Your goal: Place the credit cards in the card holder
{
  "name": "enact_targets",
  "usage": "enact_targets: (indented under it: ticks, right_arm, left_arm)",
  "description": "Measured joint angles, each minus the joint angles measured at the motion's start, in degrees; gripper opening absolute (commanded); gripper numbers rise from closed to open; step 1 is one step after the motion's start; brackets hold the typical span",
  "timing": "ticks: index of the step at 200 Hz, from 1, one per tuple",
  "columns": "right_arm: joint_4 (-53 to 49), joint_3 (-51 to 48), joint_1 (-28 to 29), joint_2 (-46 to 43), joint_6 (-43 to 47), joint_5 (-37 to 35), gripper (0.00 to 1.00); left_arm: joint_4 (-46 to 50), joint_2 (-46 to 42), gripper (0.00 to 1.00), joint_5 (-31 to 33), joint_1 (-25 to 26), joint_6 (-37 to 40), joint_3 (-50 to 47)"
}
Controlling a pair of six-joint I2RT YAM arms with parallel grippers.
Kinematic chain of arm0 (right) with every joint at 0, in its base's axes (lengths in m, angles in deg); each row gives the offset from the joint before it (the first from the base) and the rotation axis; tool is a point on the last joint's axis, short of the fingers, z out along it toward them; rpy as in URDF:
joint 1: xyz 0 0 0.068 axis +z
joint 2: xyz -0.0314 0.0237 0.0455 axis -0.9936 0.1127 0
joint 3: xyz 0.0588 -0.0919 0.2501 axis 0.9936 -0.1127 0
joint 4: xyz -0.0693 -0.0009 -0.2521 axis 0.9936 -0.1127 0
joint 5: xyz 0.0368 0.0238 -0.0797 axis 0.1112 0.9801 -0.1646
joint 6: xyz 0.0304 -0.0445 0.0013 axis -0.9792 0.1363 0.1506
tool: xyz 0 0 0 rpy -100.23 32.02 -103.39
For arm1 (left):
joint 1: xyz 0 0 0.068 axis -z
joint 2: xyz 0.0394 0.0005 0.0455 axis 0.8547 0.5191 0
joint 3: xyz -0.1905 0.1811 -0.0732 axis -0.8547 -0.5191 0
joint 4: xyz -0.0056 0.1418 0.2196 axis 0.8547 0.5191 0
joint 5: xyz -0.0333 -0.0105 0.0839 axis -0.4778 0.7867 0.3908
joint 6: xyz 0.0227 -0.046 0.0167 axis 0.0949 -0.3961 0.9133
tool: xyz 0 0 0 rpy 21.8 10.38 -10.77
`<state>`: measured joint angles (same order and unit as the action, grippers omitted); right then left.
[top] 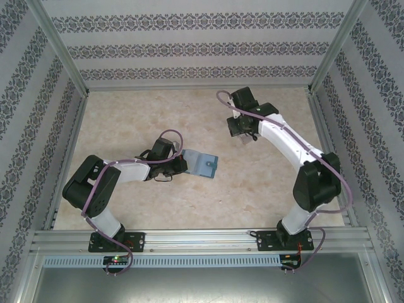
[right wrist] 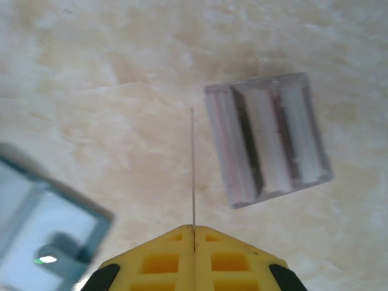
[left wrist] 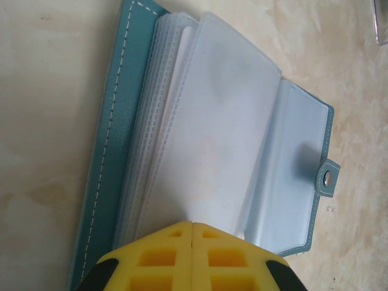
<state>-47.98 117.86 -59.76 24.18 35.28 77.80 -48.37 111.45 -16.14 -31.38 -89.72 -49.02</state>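
The left arm (top: 120, 173) reaches low to mid-table, its left gripper (left wrist: 193, 227) pinched shut on a clear sleeve (left wrist: 224, 139) of the open teal card holder (left wrist: 115, 139), which lies flat. The right arm (top: 284, 136) stretches farther back; the right gripper (right wrist: 194, 230) clamps one credit card (right wrist: 193, 170) edge-on above the table (right wrist: 91, 91). Nearby, a clear slotted tray (right wrist: 267, 139) holds grey cards (right wrist: 264, 136).

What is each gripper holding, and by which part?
Left gripper pinches a clear sleeve of the card holder at its near edge; right gripper pinches a credit card, edge-on, by its end.

Free tabletop (top: 265, 183) — between card holder (top: 203, 164) and clear tray (right wrist: 270, 139).
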Motion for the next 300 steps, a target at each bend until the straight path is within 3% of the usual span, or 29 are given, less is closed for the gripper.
enact_targets:
  ticks: [38, 71, 97, 125, 167, 300]
  right_arm:
    - [8.3, -12.0, 0.0, -6.2, -10.1, 15.9, 0.0]
    - [22.9, -26.9, 0.2, -9.0, -24.1, 27.4, 0.0]
    - [35.9, -36.9, 0.8, -8.3, -34.8, 34.6, 0.0]
    - [47.4, -39.8, 1.5, -3.7, -41.8, 40.2, 0.0]
    - [55.8, -39.9, 1.5, 0.8, -45.7, 44.5, 0.0]
    - [63.5, -43.5, 1.5, 4.9, -49.1, 45.6, 0.0]
  left_arm:
    - [0.0, 0.0, 0.0, 0.0, 0.0, -0.1, 0.0]
    - [-1.0, 0.6, 0.0, -0.8, -0.1, -0.7, 0.0]
    - [-1.7, 0.8, 0.0, -0.9, -0.1, -1.3, -0.2]
    - [-2.4, 0.7, 0.0, -0.9, -0.1, -1.6, -0.6]
    - [-2.4, -0.5, 0.0, -0.1, -0.1, -1.7, -1.6]
    - [-2.4, -1.2, 0.0, 0.7, -0.1, -2.7, -2.4]
